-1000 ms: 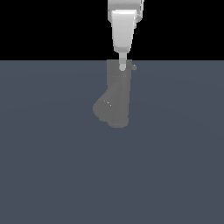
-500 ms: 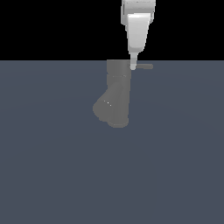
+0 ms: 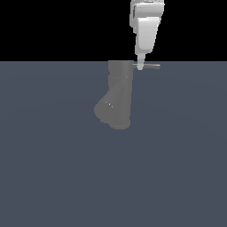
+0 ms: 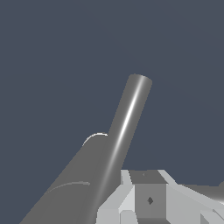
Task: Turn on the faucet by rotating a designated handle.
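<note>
Since a second ago, gripper [image 3: 140,67] shifts toward exterior view's right, handle [image 3: 148,66] swings out with it. Jaw opening: cannot tell. Faucet [image 3: 116,95] mid-surface. I judge rotation underway; next, keep pushing.

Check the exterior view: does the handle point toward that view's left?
No. The handle juts from the faucet top toward the exterior view's right.
</note>
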Motion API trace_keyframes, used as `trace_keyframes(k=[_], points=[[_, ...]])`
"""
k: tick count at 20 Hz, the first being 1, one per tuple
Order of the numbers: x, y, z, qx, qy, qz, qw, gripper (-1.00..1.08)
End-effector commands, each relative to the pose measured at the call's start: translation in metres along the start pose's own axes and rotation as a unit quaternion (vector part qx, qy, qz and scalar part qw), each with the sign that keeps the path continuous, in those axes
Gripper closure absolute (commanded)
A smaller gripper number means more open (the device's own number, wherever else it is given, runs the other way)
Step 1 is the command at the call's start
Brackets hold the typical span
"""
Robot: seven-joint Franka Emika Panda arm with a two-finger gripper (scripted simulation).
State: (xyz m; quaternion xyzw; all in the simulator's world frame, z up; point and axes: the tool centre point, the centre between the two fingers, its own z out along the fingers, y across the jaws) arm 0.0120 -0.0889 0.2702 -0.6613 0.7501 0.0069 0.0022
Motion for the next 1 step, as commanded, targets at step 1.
trace_keyframes(k=[1], points=[[0.0502,-0.0039,-0.0010,0.004,0.006,0.037,0.9993,1.08]])
